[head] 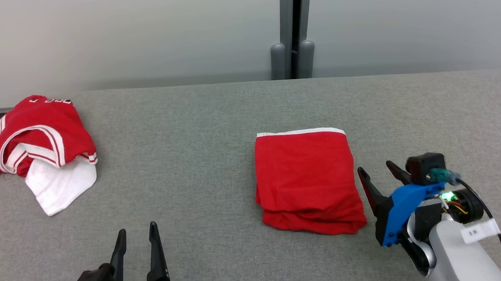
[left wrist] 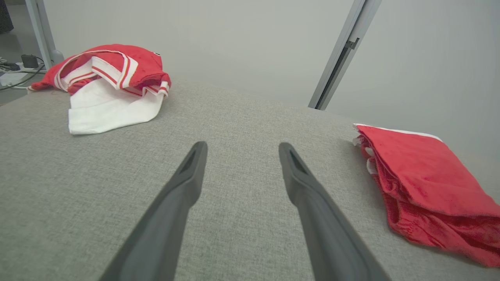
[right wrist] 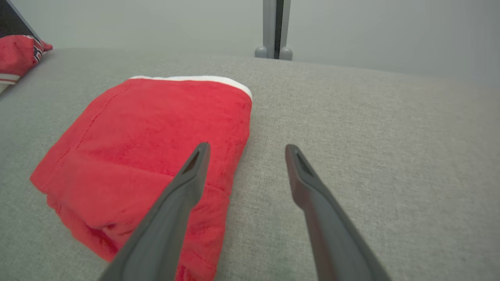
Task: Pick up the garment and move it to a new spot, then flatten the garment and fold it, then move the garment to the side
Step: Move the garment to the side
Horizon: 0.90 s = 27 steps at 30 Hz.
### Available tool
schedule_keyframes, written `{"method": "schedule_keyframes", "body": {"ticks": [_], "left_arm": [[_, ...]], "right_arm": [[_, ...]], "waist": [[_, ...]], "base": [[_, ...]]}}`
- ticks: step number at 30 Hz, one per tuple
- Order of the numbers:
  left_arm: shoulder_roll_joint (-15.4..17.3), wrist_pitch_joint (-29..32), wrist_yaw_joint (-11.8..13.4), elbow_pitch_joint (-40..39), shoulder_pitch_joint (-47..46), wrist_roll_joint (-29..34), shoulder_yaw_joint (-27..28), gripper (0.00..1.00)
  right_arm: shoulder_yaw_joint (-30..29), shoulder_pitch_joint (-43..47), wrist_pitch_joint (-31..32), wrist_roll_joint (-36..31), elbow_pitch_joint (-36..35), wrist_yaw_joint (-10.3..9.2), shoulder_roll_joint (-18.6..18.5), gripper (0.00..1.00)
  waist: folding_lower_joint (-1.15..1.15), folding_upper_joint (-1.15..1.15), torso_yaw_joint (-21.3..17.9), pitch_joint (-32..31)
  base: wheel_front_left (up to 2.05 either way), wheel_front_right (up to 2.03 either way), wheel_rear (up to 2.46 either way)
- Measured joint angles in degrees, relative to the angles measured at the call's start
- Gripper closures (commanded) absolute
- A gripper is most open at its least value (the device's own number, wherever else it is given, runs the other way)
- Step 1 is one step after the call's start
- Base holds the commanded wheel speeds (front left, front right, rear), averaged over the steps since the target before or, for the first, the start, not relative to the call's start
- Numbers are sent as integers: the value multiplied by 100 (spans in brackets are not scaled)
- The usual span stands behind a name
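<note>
Red cloth, the folded garment [head: 308, 182], lay flat on the grey fabric table [head: 190, 162], right of centre, with a white band along its far edge and its layers showing at the near edge. The right gripper [head: 375, 167] stood just beside the garment's right edge near the front corner, its two dark fingers spread wide and holding nothing. In the right wrist view one finger [right wrist: 187, 183] crossed over the red cloth, but whether it touched could not be told. The left gripper [head: 137, 228] hung low at the near left over bare table, jaws likewise spread and empty, well apart from the fold. A crumpled red-and-white garment [head: 41, 146] sat at the table's far left corner.
</note>
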Motion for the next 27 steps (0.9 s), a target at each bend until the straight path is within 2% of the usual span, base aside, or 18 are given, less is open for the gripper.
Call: {"method": "schedule_keyframes", "body": {"ticks": [2, 8, 16, 17, 18, 19, 20, 24, 27], "left_arm": [[-24, -1, -22, 1, -20, -8, 22, 0], [-73, -2, -41, -11, -64, -1, 51, 0], [-97, -5, -98, -42, -111, 56, 138, 0], [-97, -5, -98, -40, -120, 88, 141, 0], [-99, -5, -103, -40, -135, 101, 141, 0], [-101, -5, -111, -42, -153, 110, 142, 0], [-101, -5, -122, -47, -172, 144, 143, 0], [-107, -5, -159, -118, -264, 208, 140, 0], [-107, -5, -179, -227, -375, 279, 145, 0]], "right_arm": [[-27, -198, 642, -148, 193, 0, -3, 0], [-344, -622, 1833, -170, 500, 0, -33, 0], [-517, -776, 2554, 42, 739, 0, -144, 0], [-488, -789, 2584, 77, 728, 0, -145, 6], [-469, -811, 2583, 107, 704, 0, -146, 54], [-444, -837, 2583, 134, 680, 0, -151, 72], [-371, -848, 2572, 137, 646, 0, -158, 100], [-155, -931, 2324, 204, 482, 2, -198, 100], [-1, -1045, 2153, 278, 348, 2, -276, 100]], "waist": [[0, 0, 91, 20], [0, 0, 416, 139], [0, 0, 756, 448], [0, 0, 775, 493], [0, 0, 787, 535], [0, 0, 789, 577], [0, 0, 779, 618], [0, 0, 602, 756], [0, 0, 326, 900]], "base": [[0, 0, 0], [0, 0, 0], [0, 0, 0], [0, 0, 0], [0, 0, 0], [0, 0, 0], [0, 0, 0], [0, 0, 0], [0, 0, 0]]}}
